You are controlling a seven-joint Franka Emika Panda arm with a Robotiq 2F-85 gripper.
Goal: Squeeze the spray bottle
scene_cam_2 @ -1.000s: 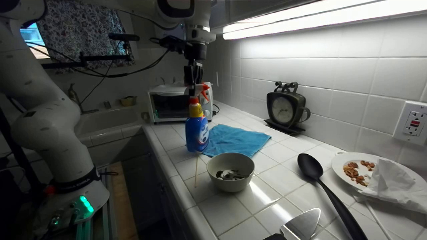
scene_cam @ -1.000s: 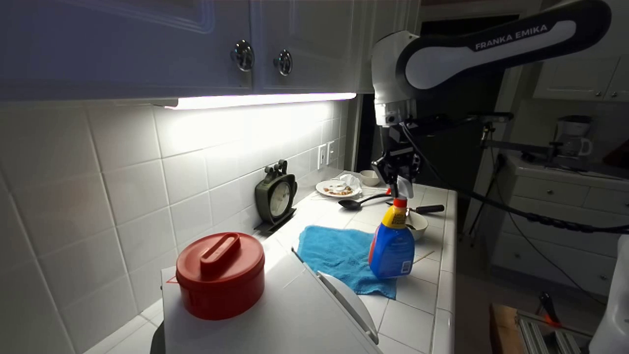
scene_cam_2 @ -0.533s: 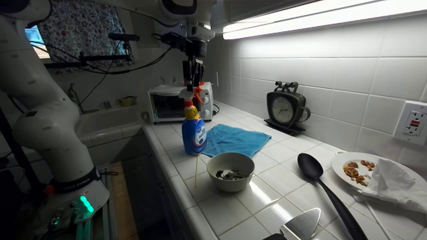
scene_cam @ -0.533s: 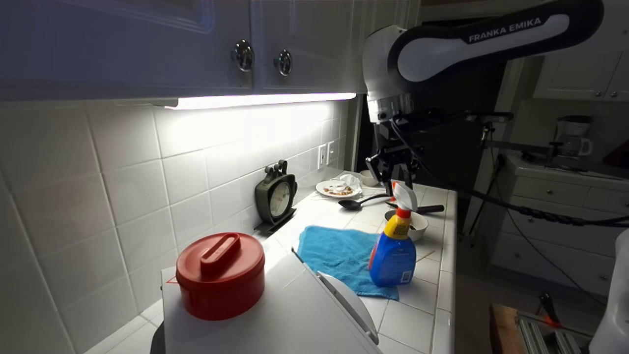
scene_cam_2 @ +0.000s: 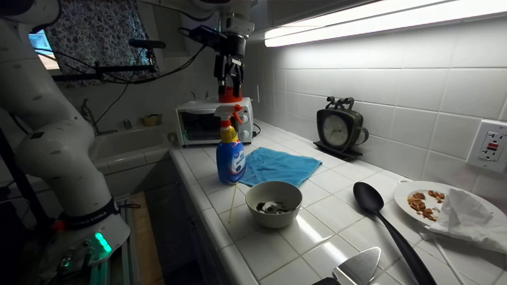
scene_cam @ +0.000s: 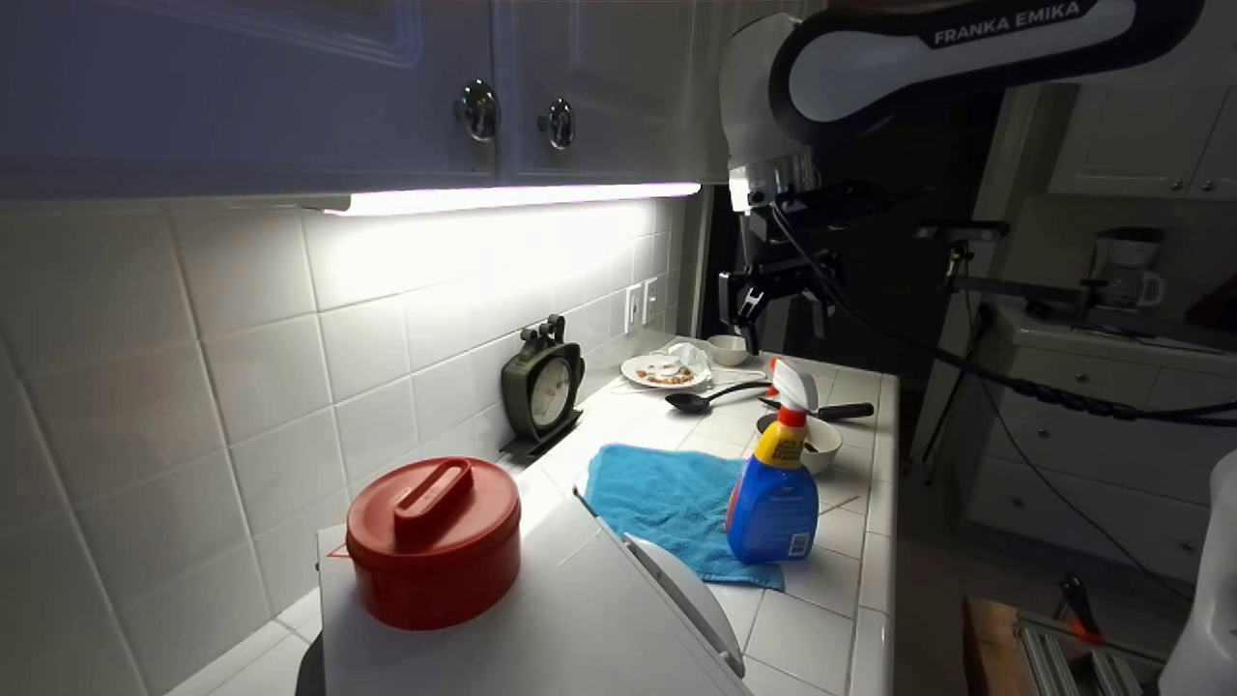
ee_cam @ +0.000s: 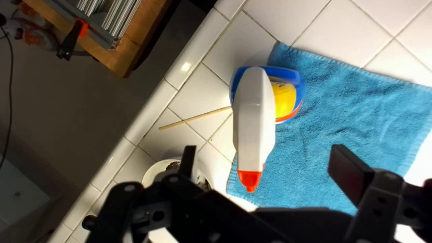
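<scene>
The spray bottle (scene_cam: 776,503) has a blue body, a yellow neck and a white head with a red nozzle and trigger. It stands upright on the counter beside the blue towel's edge, and another exterior view shows the same bottle (scene_cam_2: 231,162) with its label. My gripper (scene_cam: 786,335) hangs above the bottle's head, apart from it. Seen from the wrist, the jaws are spread wide, with the bottle's white head (ee_cam: 254,111) below and the nozzle showing in the space between the fingers. Nothing is held.
A blue towel (scene_cam_2: 283,164) lies by the bottle. Near it are a bowl (scene_cam_2: 273,204), a thin stick (ee_cam: 194,118), a black spoon (scene_cam_2: 368,196), a plate of nuts (scene_cam_2: 408,206) and a clock (scene_cam_2: 338,128). A red pot (scene_cam: 433,556) sits on the toaster oven (scene_cam: 541,638).
The fingers were shut at the bottle's head; they have opened and risen clear of it. The bottle sits slightly lower in both exterior views, and the stick has swung a little.
</scene>
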